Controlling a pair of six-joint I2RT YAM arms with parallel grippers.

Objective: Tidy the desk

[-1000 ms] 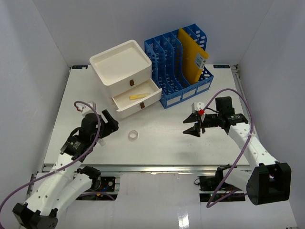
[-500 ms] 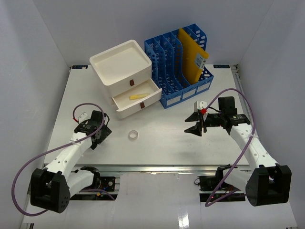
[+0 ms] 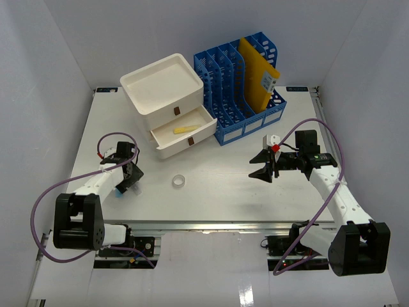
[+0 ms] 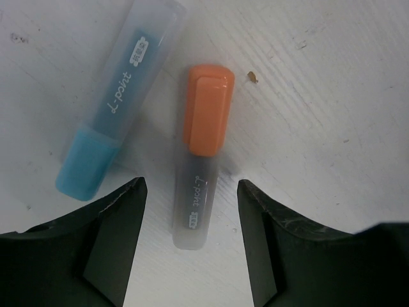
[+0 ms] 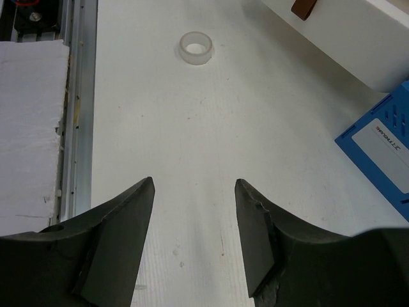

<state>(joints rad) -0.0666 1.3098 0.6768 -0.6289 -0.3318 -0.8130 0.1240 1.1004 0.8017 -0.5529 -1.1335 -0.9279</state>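
Observation:
On the white desk (image 3: 223, 192), two highlighters lie side by side in the left wrist view. One has an orange cap (image 4: 206, 121) and one a blue cap (image 4: 115, 109). My left gripper (image 4: 192, 184) is open and low over them. Its jaws straddle the clear end of the orange-capped one, with a gap on each side. From above, the left gripper (image 3: 128, 179) sits near the desk's left edge and only a blue tip (image 3: 120, 192) and a clear end of the highlighters show. My right gripper (image 3: 262, 167) hangs open over bare desk at centre right, holding nothing.
A clear tape ring (image 3: 179, 181) lies mid-desk. Behind it stands a white drawer box (image 3: 163, 86), its lower drawer pulled out with a yellow item (image 3: 184, 130) inside. A blue file rack (image 3: 230, 77) holding a yellow folder (image 3: 259, 73) stands at the back. The metal rail (image 3: 204, 225) runs along the front.
The left arm has folded back toward the left edge and lowered its gripper over the highlighters, the jaws narrowing a little. The right gripper has edged slightly right.

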